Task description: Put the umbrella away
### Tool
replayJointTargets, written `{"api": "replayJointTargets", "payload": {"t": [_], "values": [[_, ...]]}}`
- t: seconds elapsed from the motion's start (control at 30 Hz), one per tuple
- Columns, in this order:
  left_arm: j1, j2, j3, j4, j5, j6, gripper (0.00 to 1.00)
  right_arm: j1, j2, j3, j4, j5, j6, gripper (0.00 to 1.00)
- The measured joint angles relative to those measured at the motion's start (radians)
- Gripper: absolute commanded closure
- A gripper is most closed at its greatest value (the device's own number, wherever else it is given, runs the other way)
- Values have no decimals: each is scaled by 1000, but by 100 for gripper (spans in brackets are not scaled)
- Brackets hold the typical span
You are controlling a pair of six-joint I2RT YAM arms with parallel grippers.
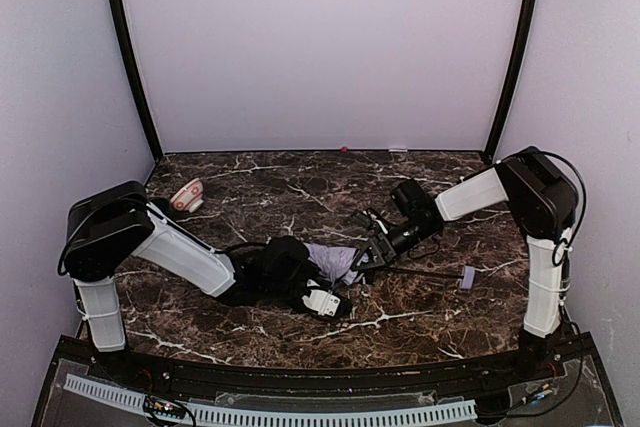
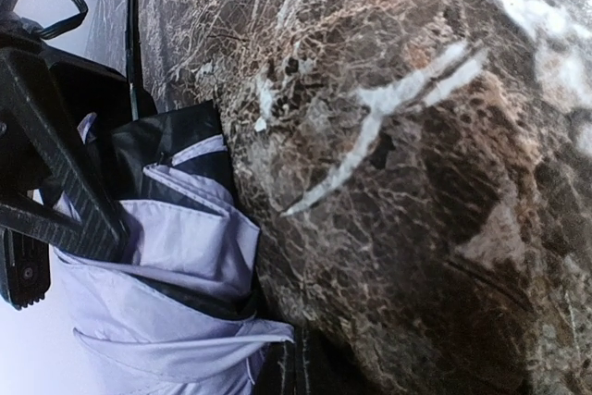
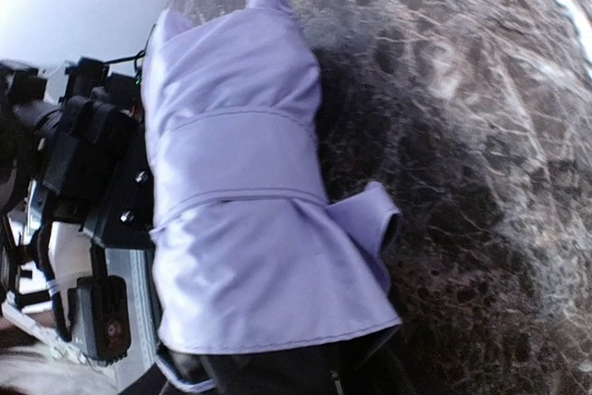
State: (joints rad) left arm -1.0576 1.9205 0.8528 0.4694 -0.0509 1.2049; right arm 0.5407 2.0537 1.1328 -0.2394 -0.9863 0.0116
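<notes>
Part of the umbrella [image 1: 335, 259] lies hidden under the left arm [image 1: 190, 252]

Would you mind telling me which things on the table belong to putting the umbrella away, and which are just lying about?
Part of the job:
- the umbrella, folded
- its strap, lying across the fabric
- its knob handle, out to the right

Just lying about:
- the bowl, back left
- a small pink thing at the back edge, too small to identify
</notes>
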Motion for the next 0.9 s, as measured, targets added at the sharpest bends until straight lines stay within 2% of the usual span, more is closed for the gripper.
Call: {"api": "replayJointTargets", "payload": {"t": [0.2,0.23,0.63,0.77,0.9], "values": [[0,0,5,-9,-4,3,100,-7,-34,5,-39,27,-51,12],[0,0,6,-11,-5,4,100,-8,-43,5,-50,40,-60,1],[0,0,10,-20,-15,6,100,-1,-179,32,-185,329,-151,0],[1,0,10,-21,-16,6,100,66,-241,71,-176,410,-209,0],[1,0,11,-22,-18,7,100,150,-204,164,-173,428,-258,0]]}}
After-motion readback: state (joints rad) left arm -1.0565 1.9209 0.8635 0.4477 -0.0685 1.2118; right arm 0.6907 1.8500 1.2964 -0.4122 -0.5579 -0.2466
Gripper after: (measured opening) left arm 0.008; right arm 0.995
